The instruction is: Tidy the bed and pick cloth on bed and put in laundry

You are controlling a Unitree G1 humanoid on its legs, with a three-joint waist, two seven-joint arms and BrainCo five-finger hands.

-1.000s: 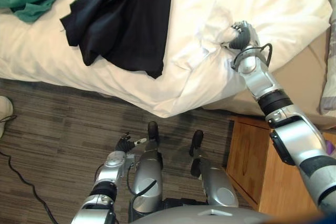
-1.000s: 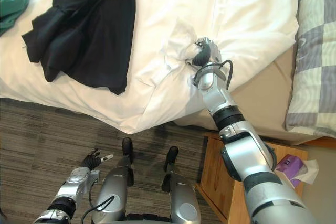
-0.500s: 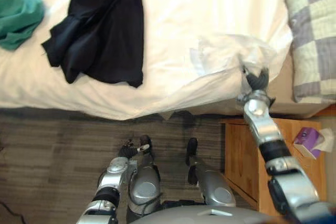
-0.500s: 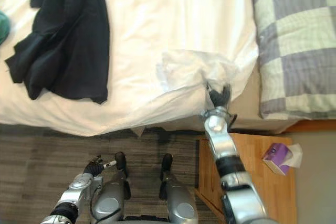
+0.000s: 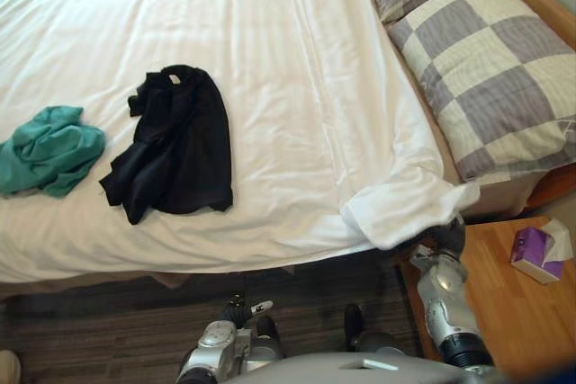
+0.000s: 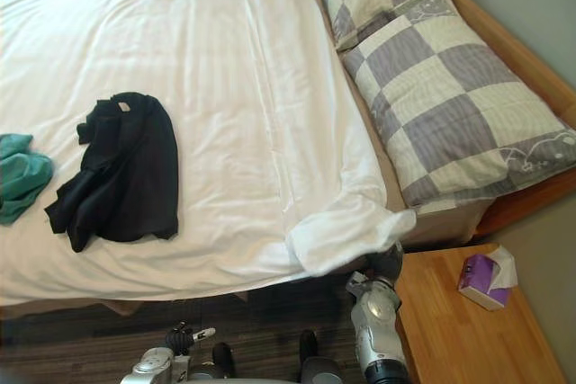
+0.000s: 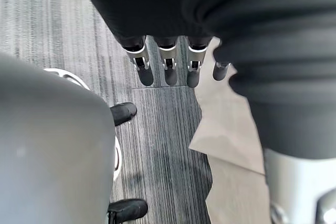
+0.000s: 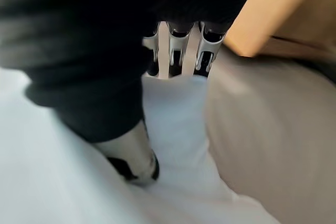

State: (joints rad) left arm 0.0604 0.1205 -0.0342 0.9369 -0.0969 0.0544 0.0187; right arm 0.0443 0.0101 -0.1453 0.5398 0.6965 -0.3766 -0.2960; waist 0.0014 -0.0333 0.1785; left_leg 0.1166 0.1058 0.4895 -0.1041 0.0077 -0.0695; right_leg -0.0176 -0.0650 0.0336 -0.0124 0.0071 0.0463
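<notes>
A black cloth (image 5: 175, 146) lies crumpled on the white duvet (image 5: 288, 60) near the bed's near side. A green cloth (image 5: 49, 150) is bunched to its left. The duvet's near right corner (image 5: 405, 209) is folded over and hangs past the mattress edge. My right hand (image 5: 447, 238) sits just under that corner, by the nightstand. In the right wrist view its fingers (image 8: 169, 51) are straight against the white fabric and its thumb (image 8: 135, 158) rests on it, so the hand is open. My left hand (image 5: 241, 310) hangs low over the floor, open, fingers (image 7: 168, 64) straight.
Two checked pillows (image 5: 486, 78) lie at the bed's right end. A wooden nightstand (image 5: 513, 321) stands at the lower right with a purple tissue box (image 5: 535, 254) on it. Dark striped floor (image 5: 108, 330) runs along the bed's near side.
The camera has swung up. My right hand, which was shut on the duvet corner, has pulled it toward the nightstand and uncurled its fingers. The left hand stays low.
</notes>
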